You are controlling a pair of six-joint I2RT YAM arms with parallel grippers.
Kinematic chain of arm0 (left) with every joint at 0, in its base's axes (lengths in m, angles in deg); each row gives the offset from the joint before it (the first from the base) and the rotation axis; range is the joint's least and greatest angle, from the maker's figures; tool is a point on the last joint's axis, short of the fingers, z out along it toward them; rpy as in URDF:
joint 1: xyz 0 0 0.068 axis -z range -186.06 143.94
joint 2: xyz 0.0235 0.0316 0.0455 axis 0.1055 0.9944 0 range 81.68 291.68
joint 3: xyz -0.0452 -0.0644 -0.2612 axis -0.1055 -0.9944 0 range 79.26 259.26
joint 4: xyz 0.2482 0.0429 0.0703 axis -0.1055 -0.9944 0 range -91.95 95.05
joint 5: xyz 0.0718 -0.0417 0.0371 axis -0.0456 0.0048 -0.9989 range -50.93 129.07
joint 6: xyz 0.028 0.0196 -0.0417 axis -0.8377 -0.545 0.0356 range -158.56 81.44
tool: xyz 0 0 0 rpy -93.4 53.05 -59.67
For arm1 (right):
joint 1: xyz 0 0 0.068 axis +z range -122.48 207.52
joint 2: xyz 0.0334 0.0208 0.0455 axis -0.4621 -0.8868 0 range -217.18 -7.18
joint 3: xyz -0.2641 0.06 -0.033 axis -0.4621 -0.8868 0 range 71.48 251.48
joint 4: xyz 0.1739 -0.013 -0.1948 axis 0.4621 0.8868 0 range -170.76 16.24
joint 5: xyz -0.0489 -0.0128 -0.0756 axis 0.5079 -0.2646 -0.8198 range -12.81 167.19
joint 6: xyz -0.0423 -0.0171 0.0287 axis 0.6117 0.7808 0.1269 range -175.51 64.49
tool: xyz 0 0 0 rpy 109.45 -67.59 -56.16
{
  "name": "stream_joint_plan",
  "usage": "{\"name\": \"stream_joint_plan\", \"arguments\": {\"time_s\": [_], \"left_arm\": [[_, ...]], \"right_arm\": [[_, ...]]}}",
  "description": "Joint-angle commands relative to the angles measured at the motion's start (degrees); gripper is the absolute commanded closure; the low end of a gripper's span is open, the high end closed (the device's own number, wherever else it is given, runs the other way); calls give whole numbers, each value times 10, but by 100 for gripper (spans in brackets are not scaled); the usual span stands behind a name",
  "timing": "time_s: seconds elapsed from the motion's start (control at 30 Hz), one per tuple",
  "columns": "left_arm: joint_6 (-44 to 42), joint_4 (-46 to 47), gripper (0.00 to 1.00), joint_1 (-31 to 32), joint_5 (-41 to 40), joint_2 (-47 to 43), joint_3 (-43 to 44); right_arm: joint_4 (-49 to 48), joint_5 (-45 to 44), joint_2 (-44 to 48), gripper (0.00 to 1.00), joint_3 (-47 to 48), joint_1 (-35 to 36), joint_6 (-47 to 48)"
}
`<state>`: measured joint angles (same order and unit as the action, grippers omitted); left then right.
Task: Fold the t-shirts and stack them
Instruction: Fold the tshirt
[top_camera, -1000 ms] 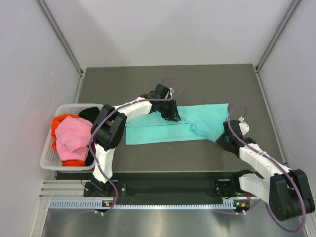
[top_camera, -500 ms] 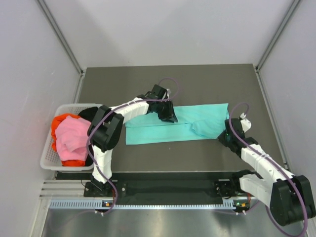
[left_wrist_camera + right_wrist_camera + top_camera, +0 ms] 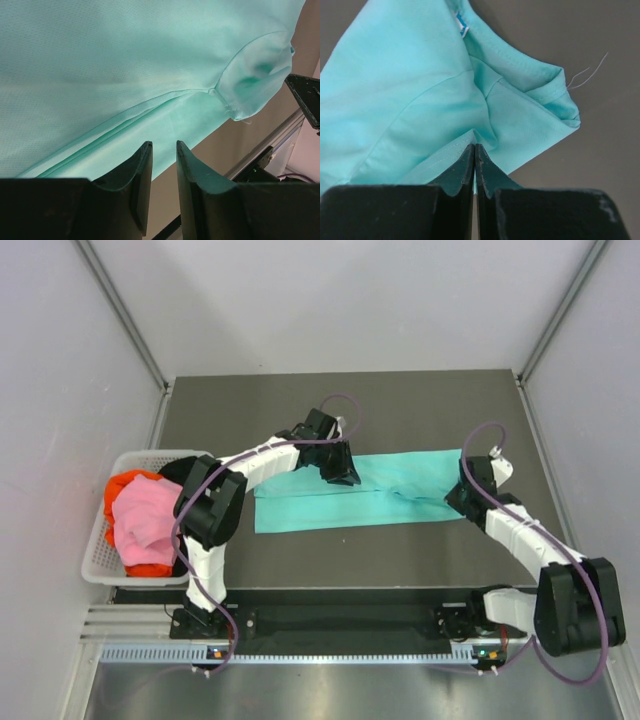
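Right gripper (image 3: 475,147) pinches a fold of the teal t-shirt (image 3: 405,100) at its tips, jaws together, probably to pull it flat. Left gripper (image 3: 164,145) sits slightly parted, empty, shirt just beyond its tips.

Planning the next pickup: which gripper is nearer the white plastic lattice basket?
Left. The left gripper is over the teal cloth t-shirt mid-table, right of the basket; the right gripper pinches that shirt's right end, farther off.
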<state>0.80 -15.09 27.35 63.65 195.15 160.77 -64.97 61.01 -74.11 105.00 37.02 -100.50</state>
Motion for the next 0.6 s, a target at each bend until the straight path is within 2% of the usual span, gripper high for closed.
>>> {"name": "stream_joint_plan", "arguments": {"time_s": [0.0,0.27,0.57], "left_arm": [[3,18,69,2,4,-21,7],[-18,-36,69,2,-55,-12,34],[-17,-46,69,2,-61,-7,34]], "right_arm": [[-24,-3,-17,100,23,-15,12],[-39,8,-43,100,29,-35,8],[-65,51,-78,98,66,-64,14]]}}
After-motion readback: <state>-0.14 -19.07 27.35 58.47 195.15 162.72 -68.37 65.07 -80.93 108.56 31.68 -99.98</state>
